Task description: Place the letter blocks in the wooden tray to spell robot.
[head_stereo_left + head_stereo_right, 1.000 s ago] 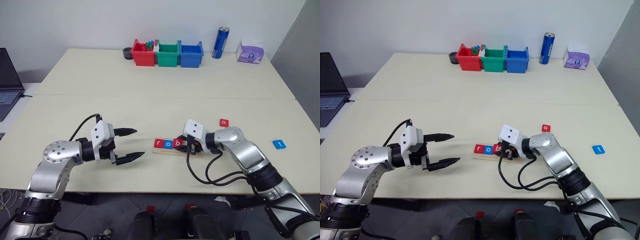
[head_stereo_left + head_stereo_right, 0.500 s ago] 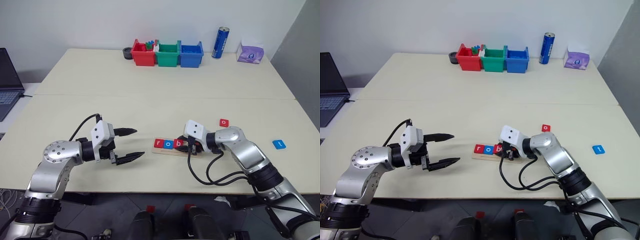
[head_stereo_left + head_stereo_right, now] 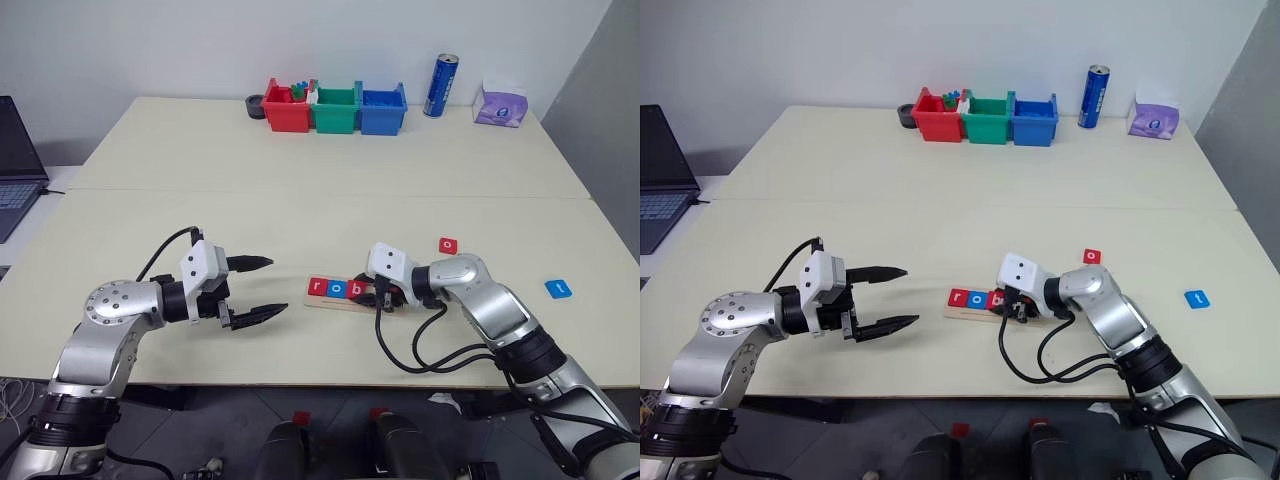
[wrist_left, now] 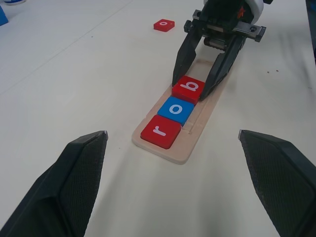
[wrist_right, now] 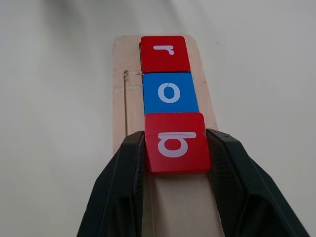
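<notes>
Letter blocks: five in total. Three red: "r" (image 4: 160,132), "b" (image 4: 189,89) and a loose "o" (image 3: 448,244). Two blue: "o" (image 4: 176,110) and a loose "t" (image 3: 559,288). Wooden tray (image 4: 202,114): one. Plastic bins: three, one red (image 3: 284,109), one green (image 3: 335,111), one blue (image 3: 382,112). Blue can (image 3: 441,85): one. Claws: two, left (image 3: 259,289) and right (image 3: 372,292).

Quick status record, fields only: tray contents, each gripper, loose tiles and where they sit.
tray: wooden tray holds red r, blue o, red b, in that order from one end
right gripper: shut on red b, tile in third slot
left gripper: open, holding nothing, beside the tray's r end
loose tiles: red o tile beyond the tray; blue t tile off to the right
remaining: two slots to fill
</notes>
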